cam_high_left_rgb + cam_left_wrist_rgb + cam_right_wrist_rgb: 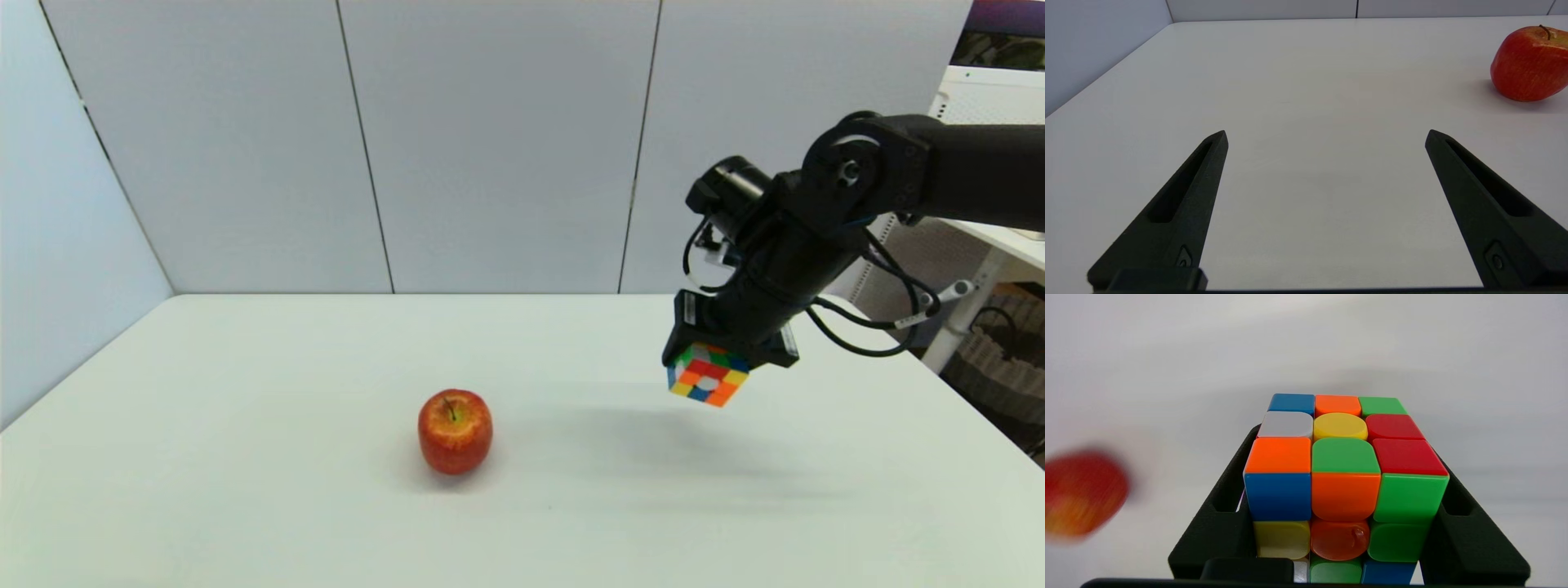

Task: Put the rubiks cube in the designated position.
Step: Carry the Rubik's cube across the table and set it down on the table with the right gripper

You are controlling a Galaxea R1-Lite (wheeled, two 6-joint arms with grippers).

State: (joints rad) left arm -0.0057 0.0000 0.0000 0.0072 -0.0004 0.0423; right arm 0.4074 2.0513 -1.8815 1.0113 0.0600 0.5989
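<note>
The rubiks cube hangs in the air above the right half of the white table, held between the fingers of my right gripper, which is shut on it. The right wrist view shows the cube up close, filling the gap between the black fingers. My left gripper stands open low over the table's left part, with nothing between its fingers. The designated position has no mark of its own on the tabletop.
A red-yellow apple stands near the table's middle, left of the held cube; it also shows in the left wrist view and blurred in the right wrist view. Grey wall panels close the table's back and left.
</note>
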